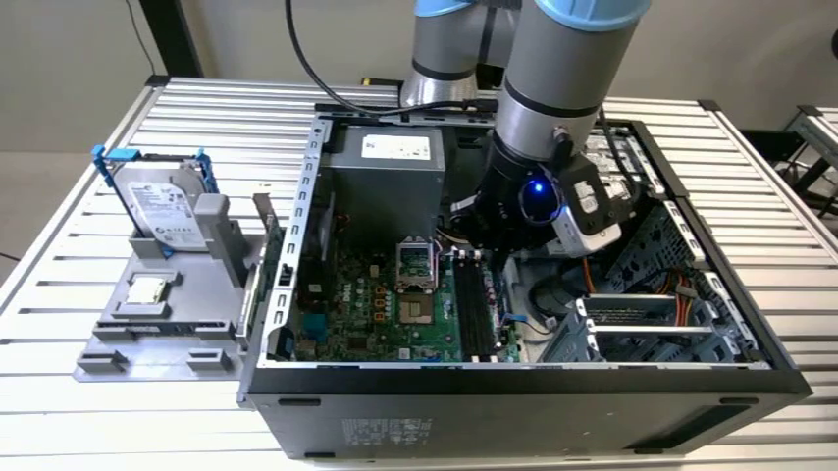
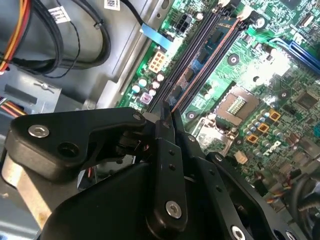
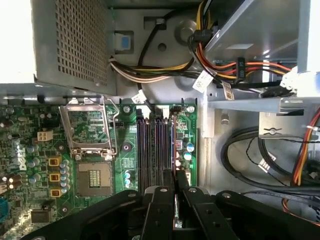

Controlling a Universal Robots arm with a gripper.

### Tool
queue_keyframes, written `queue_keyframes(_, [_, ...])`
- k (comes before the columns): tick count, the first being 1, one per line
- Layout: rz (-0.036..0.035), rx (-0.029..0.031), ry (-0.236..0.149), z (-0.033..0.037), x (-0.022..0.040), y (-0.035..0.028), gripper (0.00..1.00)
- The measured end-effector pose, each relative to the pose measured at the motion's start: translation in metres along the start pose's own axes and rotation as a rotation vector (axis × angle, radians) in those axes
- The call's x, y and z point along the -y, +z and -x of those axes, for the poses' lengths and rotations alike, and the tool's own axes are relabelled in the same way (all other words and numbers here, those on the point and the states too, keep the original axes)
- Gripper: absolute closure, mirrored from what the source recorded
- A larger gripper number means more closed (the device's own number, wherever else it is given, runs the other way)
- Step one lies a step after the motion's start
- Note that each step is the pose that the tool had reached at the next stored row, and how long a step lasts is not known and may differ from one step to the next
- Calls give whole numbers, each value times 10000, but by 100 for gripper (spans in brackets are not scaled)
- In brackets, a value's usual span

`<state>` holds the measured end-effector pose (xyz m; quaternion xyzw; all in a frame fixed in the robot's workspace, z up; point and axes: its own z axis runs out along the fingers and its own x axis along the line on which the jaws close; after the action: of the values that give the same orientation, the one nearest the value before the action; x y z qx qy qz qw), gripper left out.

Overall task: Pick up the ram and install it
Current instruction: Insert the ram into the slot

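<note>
Claw [image 3: 174, 182] pinches the ram [image 3: 174, 200] above the memory slots [image 3: 155, 150] in both wrist views.

A: How much of the ram [image 3: 174, 192] can you see?
B: A long stretch of its face beyond the gripper [image 3: 174, 181] fingers; the rest hides behind them.
A: And in the exterior view?
B: The arm [image 1: 556, 108] covers it, and the picture's twelve o'clock edge cuts the arm off.
</note>
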<state>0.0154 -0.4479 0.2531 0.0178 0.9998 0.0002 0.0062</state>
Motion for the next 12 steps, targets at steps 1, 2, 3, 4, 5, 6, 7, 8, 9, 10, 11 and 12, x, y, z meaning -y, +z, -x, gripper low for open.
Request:
queue_keyframes(1, [-4, 0, 1, 0, 10, 17, 100])
queue_keyframes(2, [-5, 0, 2, 0, 22, 35, 100])
queue_keyframes(3, [-5, 1, 4, 0, 32, 51, 100])
queue_keyframes(4, [-5, 1, 4, 0, 42, 70, 100])
queue_keyframes(5, [-4, 1, 5, 0, 50, 90, 100])
queue_keyframes(6, [-8, 1, 6, -1, 52, 105, 100])
queue_keyframes(7, [-15, 1, 5, 0, 52, 122, 100])
queue_keyframes(8, [-26, 1, 4, 0, 52, 137, 100])
queue_keyframes(9, [-38, 1, 3, 0, 52, 149, 100])
queue_keyframes(10, [-50, -1, 3, 0, 52, 162, 100])
queue_keyframes(11, [-56, -2, 2, 0, 52, 174, 100])
queue_keyframes(12, [-65, -4, 0, 0, 52, 187, 100])
